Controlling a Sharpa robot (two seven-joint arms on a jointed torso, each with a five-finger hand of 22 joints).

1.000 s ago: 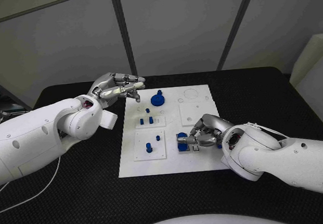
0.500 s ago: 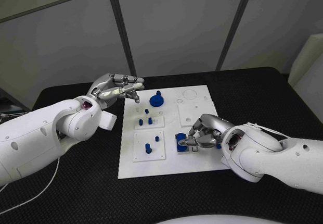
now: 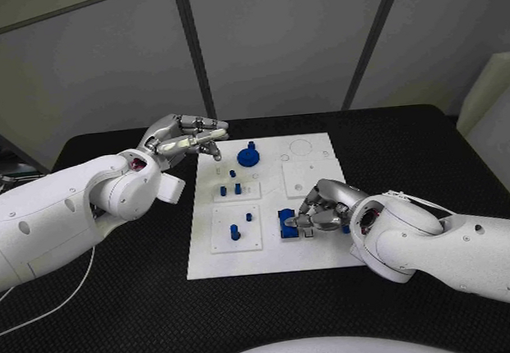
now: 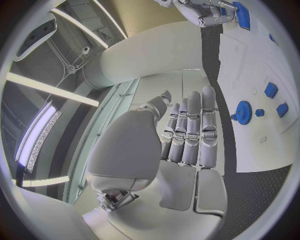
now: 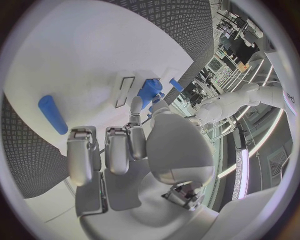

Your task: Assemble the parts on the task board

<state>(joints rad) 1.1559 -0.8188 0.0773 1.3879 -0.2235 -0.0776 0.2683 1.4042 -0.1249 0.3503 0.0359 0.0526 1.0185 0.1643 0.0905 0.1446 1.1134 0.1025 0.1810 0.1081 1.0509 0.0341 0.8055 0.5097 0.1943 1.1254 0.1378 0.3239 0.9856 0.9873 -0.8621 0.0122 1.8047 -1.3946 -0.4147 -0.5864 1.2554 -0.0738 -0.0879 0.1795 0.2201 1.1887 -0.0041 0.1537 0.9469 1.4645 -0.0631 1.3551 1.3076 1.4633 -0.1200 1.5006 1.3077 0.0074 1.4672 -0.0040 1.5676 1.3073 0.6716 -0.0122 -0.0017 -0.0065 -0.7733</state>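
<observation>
The white task board (image 3: 312, 151) lies in the middle of the black table. My right hand (image 3: 321, 208) is curled over its near right part, where the thumb rests on a blue part (image 3: 288, 223) standing in the board; the wrist view shows that part (image 5: 150, 92) at the fingertips (image 5: 134, 107). A blue cylinder (image 5: 52, 114) lies loose on the board beside the right hand (image 5: 125, 150). My left hand (image 3: 187, 138) hovers at the board's far left corner, fingers (image 4: 187, 135) held close together around nothing. A blue gear-shaped part (image 3: 248, 156) stands just right of it.
Small blue pegs stand in two white sub-plates on the board's left half (image 3: 231, 191) (image 3: 242, 227). The left wrist view shows the gear (image 4: 242, 111) and two small blue pieces (image 4: 270, 90) nearby. Black table (image 3: 135, 301) surrounds the board.
My right hand has shifted slightly over the blue part, staying on it. The left hand has kept its place.
</observation>
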